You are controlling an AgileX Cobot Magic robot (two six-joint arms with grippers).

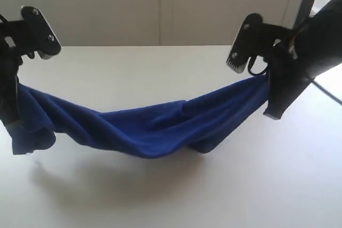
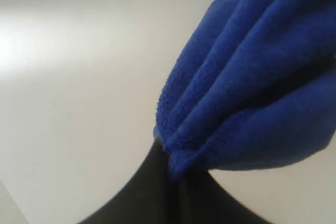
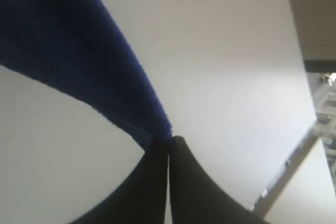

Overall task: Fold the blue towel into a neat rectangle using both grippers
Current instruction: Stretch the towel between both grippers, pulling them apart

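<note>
Blue towel point(image 1: 149, 132): slung across mid-frame, long axis left to right, middle sagging low over white table point(image 1: 160, 201).
Left gripper point(image 2: 169, 169): clamped on bunched end, frame left.
Right gripper point(image 3: 169, 140): pinched shut on thin edge, frame right.

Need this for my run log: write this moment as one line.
left pincer: shut on blue towel | right pincer: shut on blue towel | towel: bunched, slung between pincers, sagging
</note>
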